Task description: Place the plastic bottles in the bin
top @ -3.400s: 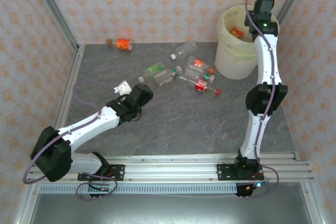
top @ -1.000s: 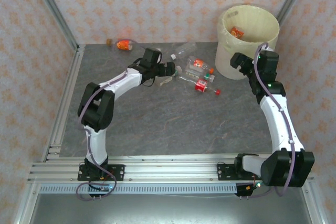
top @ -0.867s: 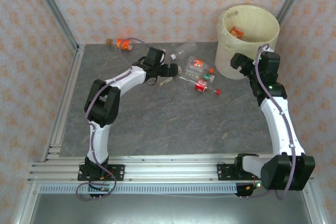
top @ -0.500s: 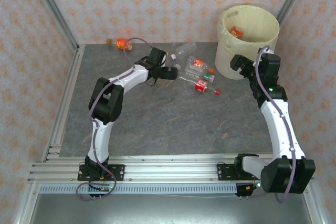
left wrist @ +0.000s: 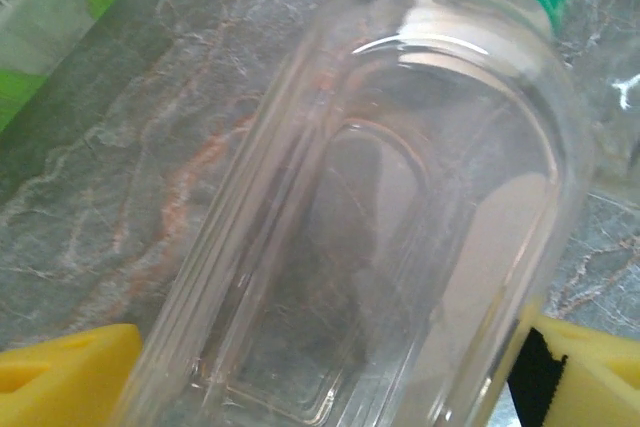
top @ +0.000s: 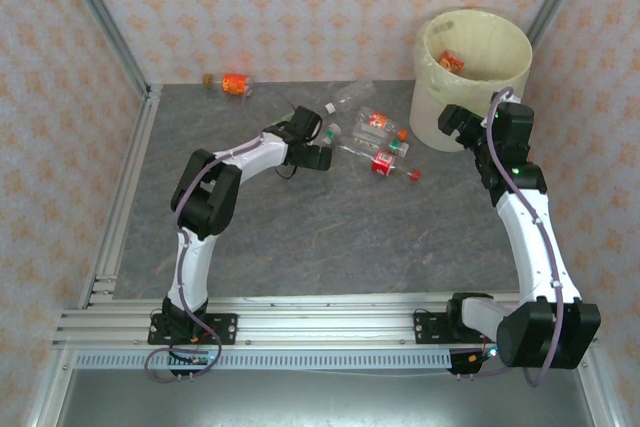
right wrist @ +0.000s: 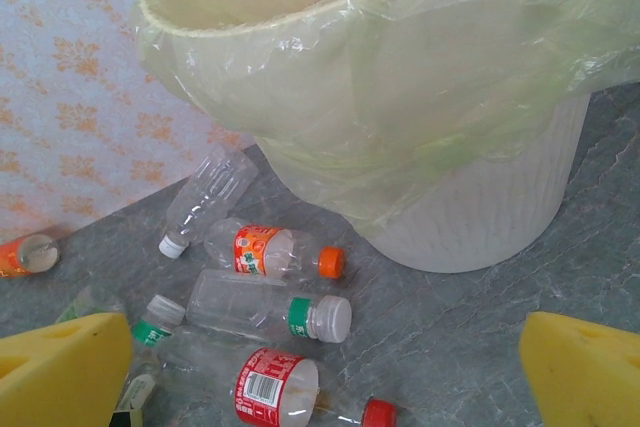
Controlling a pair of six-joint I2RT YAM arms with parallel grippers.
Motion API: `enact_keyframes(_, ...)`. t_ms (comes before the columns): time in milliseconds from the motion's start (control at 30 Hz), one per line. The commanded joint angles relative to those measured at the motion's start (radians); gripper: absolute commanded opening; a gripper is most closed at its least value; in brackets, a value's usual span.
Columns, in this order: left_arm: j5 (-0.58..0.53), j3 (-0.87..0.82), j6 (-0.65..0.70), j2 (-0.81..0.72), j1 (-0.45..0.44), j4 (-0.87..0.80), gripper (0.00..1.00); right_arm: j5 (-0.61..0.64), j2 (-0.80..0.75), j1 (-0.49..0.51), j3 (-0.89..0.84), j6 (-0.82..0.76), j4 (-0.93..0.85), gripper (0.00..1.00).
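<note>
The grey marbled table [top: 330,237] carries the bag-lined cream bin [top: 470,112] at its far right corner, with an orange-labelled bottle [top: 452,61] already inside. The right gripper [top: 452,125] hovers just beside the bin's near wall, fingers spread wide and empty. The left gripper [top: 318,152] is down among the loose plastic bottles [top: 350,97] mid-table, equally wide apart, with a clear green-banded bottle [left wrist: 400,197] lying between its yellow fingers [left wrist: 60,377]. Nearby lie a red-labelled bottle [top: 385,163] and an orange-capped one [top: 380,124]. Another orange bottle [top: 236,84] sits apart by the far wall.
</note>
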Motion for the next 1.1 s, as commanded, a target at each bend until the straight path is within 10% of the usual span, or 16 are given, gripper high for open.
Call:
enact_keyframes(0,-0.055,0.029,-0.007,0.015,-0.013,-0.022,0.88,-0.017,-0.012,0.001,-0.004,0.008,0.006,0.99)
enact_keyframes(1067,-0.023,-0.375,-0.054,-0.419,-0.081,0.29,0.48,-0.396,-0.01,0.008,-0.042,0.091,0.137,0.99)
